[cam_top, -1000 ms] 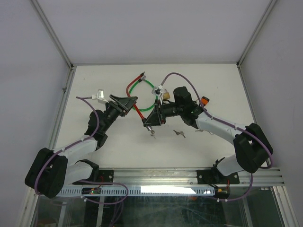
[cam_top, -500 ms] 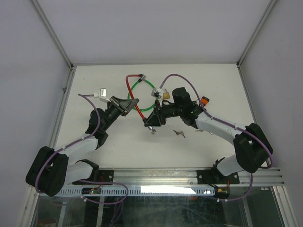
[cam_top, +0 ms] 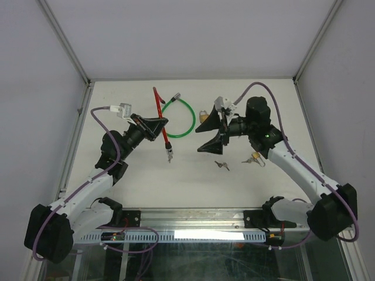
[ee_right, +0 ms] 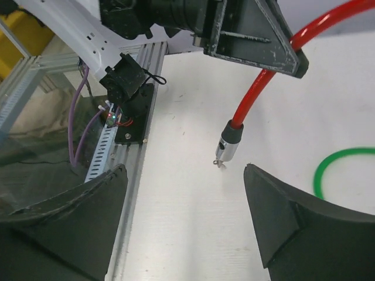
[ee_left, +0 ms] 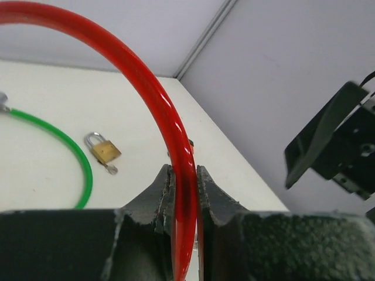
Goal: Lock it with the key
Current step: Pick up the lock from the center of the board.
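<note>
My left gripper [cam_top: 164, 124] is shut on a red cable lock [cam_top: 161, 117], which runs between its fingers [ee_left: 206, 181] in the left wrist view. The cable's metal end [cam_top: 169, 156] hangs down well above the table, and also shows in the right wrist view [ee_right: 228, 145]. A pair of small keys [cam_top: 221, 165] lies on the table below my right gripper [cam_top: 207, 135]. That gripper stands open and empty [ee_right: 184, 175]. A brass padlock [cam_top: 204, 117] rests beside it, also seen from the left wrist [ee_left: 105, 150].
A green cable loop [cam_top: 179, 117] lies on the white table between the two grippers. Another small brass lock or key bunch [cam_top: 255, 158] lies under the right forearm. A metal frame borders the table, with an aluminium rail [cam_top: 193, 218] at the near edge.
My right gripper has opened, let go of the red cable's end and drawn back to the right. The left gripper has shut on the red cable.
</note>
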`<action>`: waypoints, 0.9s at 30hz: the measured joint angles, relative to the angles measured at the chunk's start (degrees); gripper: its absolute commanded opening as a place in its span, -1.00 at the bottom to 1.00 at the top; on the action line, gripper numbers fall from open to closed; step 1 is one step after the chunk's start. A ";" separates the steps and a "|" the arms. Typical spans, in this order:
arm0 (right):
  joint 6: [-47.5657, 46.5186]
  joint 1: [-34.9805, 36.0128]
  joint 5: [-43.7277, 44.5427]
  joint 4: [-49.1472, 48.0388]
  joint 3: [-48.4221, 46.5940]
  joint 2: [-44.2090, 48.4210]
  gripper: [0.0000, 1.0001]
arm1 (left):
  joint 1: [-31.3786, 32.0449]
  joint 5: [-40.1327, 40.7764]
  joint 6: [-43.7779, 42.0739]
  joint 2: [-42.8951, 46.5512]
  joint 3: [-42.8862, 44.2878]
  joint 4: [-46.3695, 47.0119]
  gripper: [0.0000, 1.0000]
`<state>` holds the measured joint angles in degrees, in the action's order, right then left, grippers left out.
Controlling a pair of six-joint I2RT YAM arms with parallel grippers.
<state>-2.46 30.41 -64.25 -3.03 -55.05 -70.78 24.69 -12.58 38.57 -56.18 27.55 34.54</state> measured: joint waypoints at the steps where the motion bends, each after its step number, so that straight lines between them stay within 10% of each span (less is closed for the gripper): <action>1: -1.75 -0.98 -1.33 0.44 -0.02 1.99 0.75 | 0.00 -0.55 -2.14 0.76 0.44 -0.57 -1.00; 27: -25.70 -10.95 -3.13 15.43 -0.76 12.76 0.99 | 8.96 -14.29 -27.65 8.96 10.23 -13.14 -1.00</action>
<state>-28.16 19.46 -67.37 12.40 -55.81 -58.02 33.65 -26.87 10.92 -47.22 37.78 21.41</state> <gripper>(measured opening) 0.993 0.124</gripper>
